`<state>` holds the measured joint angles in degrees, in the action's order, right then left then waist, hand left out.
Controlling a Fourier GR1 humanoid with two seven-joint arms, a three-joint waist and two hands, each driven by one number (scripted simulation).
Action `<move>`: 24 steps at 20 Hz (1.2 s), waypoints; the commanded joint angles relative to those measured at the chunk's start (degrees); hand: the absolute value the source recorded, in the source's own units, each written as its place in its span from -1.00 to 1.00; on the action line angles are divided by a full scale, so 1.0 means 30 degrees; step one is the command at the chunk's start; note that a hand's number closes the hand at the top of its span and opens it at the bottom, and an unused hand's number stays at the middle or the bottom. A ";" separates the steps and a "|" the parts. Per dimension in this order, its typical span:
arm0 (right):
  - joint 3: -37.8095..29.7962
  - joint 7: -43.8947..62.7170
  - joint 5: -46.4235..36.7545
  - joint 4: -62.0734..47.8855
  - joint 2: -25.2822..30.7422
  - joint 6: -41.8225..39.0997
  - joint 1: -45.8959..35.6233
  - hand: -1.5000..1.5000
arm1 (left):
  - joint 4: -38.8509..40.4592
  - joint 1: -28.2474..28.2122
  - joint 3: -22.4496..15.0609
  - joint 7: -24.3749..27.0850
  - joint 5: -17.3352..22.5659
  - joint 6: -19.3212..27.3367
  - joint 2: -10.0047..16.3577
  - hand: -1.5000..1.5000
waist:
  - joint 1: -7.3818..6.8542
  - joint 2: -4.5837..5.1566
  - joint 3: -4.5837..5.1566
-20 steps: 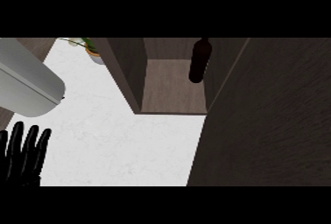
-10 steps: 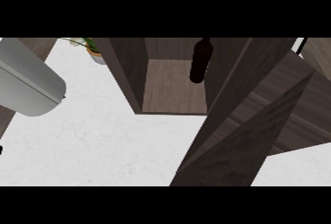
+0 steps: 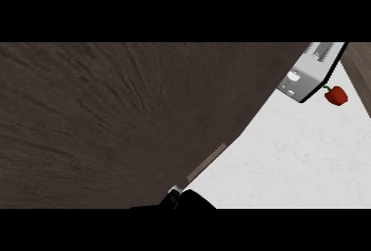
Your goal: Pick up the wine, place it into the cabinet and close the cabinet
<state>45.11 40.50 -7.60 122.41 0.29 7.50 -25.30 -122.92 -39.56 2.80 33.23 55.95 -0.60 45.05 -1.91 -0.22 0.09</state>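
A dark wooden cabinet door (image 3: 123,122) fills the left and middle of the head view. It hides the cabinet's inside and the wine bottle. A thin lighter brown strip (image 3: 206,162) runs along the door's lower right edge. Just below that edge, at the bottom of the view, a small part of a black hand (image 3: 190,200) shows against the door. It looks like my right hand, and too little of it shows to read its shape. My left hand is not in view.
White counter (image 3: 290,162) shows to the right of the door. A small red pepper (image 3: 335,96) lies at the far right. A grey metal object with a black edge (image 3: 310,73) sits beside it at the upper right.
The cabinet door has swung across the view and now covers the open cabinet and the bottle that stood inside it. The left hand left the view earlier.
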 commanded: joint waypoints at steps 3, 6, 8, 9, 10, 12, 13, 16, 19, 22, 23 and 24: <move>-0.1742 0.0779 0.1085 -0.3730 -0.0094 0.2771 -0.5599 1.00 | -0.0004 -0.0731 0.1290 -0.0586 0.0396 -0.1747 -0.0398 -1.00 | -0.0021 0.0021 -0.0002; -0.3265 -0.1574 0.2211 -0.6667 -0.0096 0.2083 -0.6467 1.00 | -0.0046 -0.0058 0.1524 -0.1786 0.0754 -0.1396 -0.0335 -1.00 | 0.0123 0.0117 -0.0022; -0.4214 -0.1783 0.2722 -0.8681 -0.0096 0.2593 -0.8531 1.00 | 0.0553 0.0160 0.2362 -0.1641 0.1236 -0.2318 -0.0239 -1.00 | -0.0027 0.0132 -0.0010; -0.5797 -0.1483 0.2771 -0.8550 -0.0097 0.1184 -0.8500 1.00 | -0.0184 -0.0996 0.4308 -0.2631 0.3306 -0.2961 0.0686 -1.00 | -0.0198 0.0100 -0.0033; -0.4674 -0.1862 0.2378 -0.9710 -0.0097 0.2619 -0.9421 1.00 | -0.0492 -0.0146 0.3205 -0.2769 0.2351 -0.1813 -0.0060 -1.00 | 0.0031 0.0103 -0.0024; -0.5613 -0.2959 0.2812 -1.1332 -0.0097 0.2072 -0.9671 1.00 | -0.0397 -0.0273 0.3149 -0.2964 0.1401 -0.2319 -0.0072 -1.00 | 0.0095 0.0127 -0.0024; -0.6638 -0.3284 0.2866 -1.2023 -0.0056 0.0518 -0.9926 1.00 | -0.0256 0.0503 0.2986 -0.3337 0.1641 -0.1668 -0.0056 -1.00 | 0.0282 0.0168 -0.0028; -0.7148 -0.4223 0.2420 -1.2709 0.0308 0.0447 -0.9947 1.00 | -0.0314 0.1040 0.2759 -0.3961 0.1105 -0.1745 -0.0402 -1.00 | 0.0406 0.0116 -0.0032; -0.8650 -0.5390 0.2899 -1.4335 0.1104 -0.0563 -1.0272 1.00 | -0.0304 0.1385 0.1309 -0.3943 -0.0071 -0.1625 -0.1415 -1.00 | 0.0434 0.0133 -0.0031; -0.9362 -0.7999 0.2866 -1.6851 0.0931 -0.0950 -1.0127 1.00 | 0.0396 0.2450 0.0787 -0.4521 -0.0373 -0.1800 -0.1488 -1.00 | 0.0387 0.0198 -0.0026; -0.9201 -0.6951 0.3150 -1.5785 0.1166 -0.1546 -0.9936 1.00 | -0.0332 0.3406 0.0066 -0.5397 -0.0693 0.0263 -0.1716 -1.00 | 0.0642 0.0160 -0.0038; -1.0154 -0.8181 0.3145 -1.7583 0.1178 -0.1491 -1.0998 1.00 | 0.0778 0.3428 0.0214 -0.4810 -0.0578 -0.1068 -0.1863 -1.00 | 0.0426 0.0223 -0.0021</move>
<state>20.26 20.86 1.83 77.82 1.27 4.81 -56.13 -122.70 -32.70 5.81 19.67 55.65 -4.08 41.07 -0.91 -0.40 0.20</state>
